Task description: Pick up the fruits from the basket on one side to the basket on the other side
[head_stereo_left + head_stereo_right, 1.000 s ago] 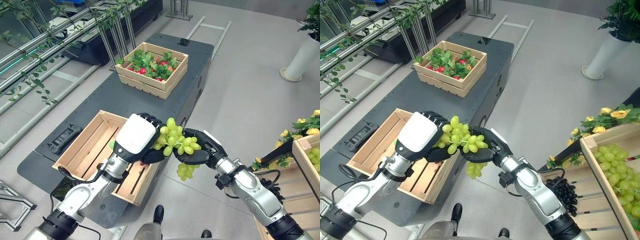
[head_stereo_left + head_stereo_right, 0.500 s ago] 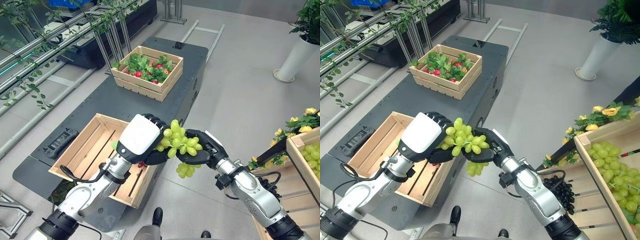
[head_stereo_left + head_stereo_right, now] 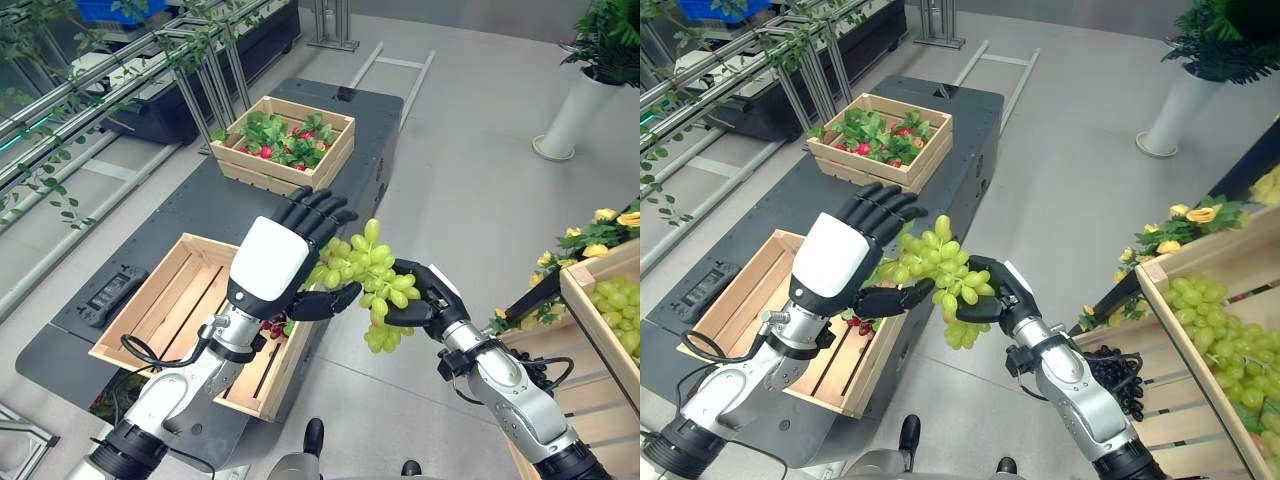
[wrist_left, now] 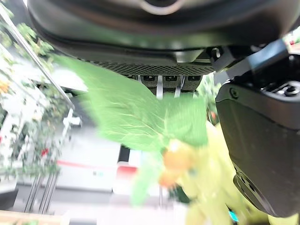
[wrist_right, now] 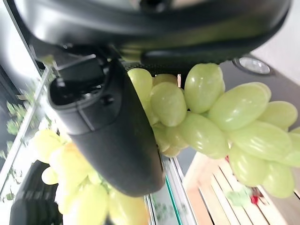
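The right robot hand (image 3: 428,300) has its fingers and thumb curled around a bunch of green grapes (image 3: 372,283), holding it in the air just past the near corner of a dark table (image 3: 330,190). The left robot hand (image 3: 285,255) is right beside it, fingers straightened and fanned upward behind the bunch, its thumb reaching under the grapes. Below the left robot hand, a wooden crate (image 3: 160,310) sits on the near end of the table, with a few small red fruits (image 3: 270,326) and a green leaf inside. A second wooden crate (image 3: 283,145), full of red strawberries and green leaves, stands at the far end of the table. At the robot's right, another wooden crate (image 3: 1200,330) holds more green grapes, with dark grapes (image 3: 1118,370) beside it.
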You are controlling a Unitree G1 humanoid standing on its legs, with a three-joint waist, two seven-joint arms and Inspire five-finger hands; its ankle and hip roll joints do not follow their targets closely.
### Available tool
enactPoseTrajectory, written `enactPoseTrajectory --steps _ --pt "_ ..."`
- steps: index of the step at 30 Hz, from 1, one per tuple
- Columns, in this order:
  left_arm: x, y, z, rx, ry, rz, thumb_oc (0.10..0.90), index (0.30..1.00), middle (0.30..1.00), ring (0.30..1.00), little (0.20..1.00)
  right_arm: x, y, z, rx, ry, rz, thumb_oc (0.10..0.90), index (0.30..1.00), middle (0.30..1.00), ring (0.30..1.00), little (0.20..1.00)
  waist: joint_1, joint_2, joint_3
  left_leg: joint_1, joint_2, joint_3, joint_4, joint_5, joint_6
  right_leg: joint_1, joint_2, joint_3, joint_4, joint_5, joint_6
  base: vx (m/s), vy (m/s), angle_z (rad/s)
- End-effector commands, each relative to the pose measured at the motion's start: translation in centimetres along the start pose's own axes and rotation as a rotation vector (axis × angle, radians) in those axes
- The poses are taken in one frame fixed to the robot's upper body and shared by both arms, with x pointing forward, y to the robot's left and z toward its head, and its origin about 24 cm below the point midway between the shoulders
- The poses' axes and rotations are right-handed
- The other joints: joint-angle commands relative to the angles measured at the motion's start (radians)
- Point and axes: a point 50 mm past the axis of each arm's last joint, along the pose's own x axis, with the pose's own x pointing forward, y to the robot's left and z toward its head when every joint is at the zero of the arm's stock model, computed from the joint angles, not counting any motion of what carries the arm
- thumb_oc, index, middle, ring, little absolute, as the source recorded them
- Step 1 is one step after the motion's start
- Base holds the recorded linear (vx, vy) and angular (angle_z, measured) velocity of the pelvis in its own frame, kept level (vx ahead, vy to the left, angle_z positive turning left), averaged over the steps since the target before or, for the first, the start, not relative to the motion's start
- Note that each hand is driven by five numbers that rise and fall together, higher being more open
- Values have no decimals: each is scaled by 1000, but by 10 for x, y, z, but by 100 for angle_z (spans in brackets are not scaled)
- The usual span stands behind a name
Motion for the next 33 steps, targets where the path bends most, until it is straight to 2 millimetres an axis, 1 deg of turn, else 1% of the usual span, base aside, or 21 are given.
enactPoseTrajectory --steps 1,4,10,12,16,17,18,20,23,32,33 --pt "26 32 -32 63 152 322 800 900 900 900 900 2 -4 45 -3 -289 -61 400 300 300 300 300 -19 -31 -129 97 -56 67 1 -177 10 -80 50 27 1 79 -24 -22 -13 -13" --pt "26 33 -38 69 195 344 800 900 900 900 900 2 -8 52 -4 -331 -85 400 300 300 300 300 -24 -32 -133 91 -52 69 1 -171 9 -87 52 32 1 86 -28 -39 -10 -13" --pt "28 36 -46 21 265 374 800 900 900 900 900 3 -15 77 -34 -449 -102 400 300 300 300 300 -33 -35 -139 93 -42 73 1 -173 7 -90 62 46 1 83 -35 -38 -7 -18" --pt "29 34 -48 3 281 371 800 900 900 900 900 4 -16 87 -24 -490 -97 400 300 300 300 300 -35 -36 -140 95 -40 75 1 -175 6 -90 65 50 1 82 -37 -29 -1 -15" --pt "33 30 -50 -38 297 351 800 900 900 900 900 9 -22 112 40 -589 -92 400 300 300 300 300 -40 -39 -146 96 -33 80 1 -177 6 -91 71 60 1 79 -42 -26 3 -10" --pt "33 29 -49 -44 297 349 800 900 900 900 900 9 -22 113 46 -597 -92 400 300 300 300 300 -41 -40 -146 96 -33 81 1 -177 6 -91 72 61 1 79 -43 -23 11 -21" --pt "33 28 -49 -62 295 343 800 900 900 900 900 9 -23 120 63 -625 -98 400 300 300 300 300 -44 -40 -147 97 -30 85 1 -178 6 -92 74 64 1 78 -44 -19 11 -19" --pt "34 26 -48 -85 291 337 800 900 900 900 900 8 -25 126 64 -649 -109 400 300 300 300 300 -47 -39 -149 96 -28 88 1 -178 6 -94 75 70 1 77 -45 -23 12 -14" --pt "36 21 -46 -122 279 319 800 900 900 900 900 8 -30 133 102 -673 -154 400 300 300 300 300 -55 -40 -152 99 -23 95 1 -181 6 -95 79 77 1 76 -47 -15 10 -6" --pt "35 13 -41 -197 268 300 800 900 900 900 900 3 -52 138 141 -699 -325 400 300 300 300 300 -81 -41 -153 101 -8 124 1 -180 5 -106 91 102 1 79 -51 -5 0 -19" --pt "35 11 -40 -212 260 292 800 900 900 900 900 1 -56 138 166 -702 -355 400 300 300 300 300 -87 -41 -153 100 -5 129 1 -179 5 -110 93 108 1 81 -52 -15 -15 -22"
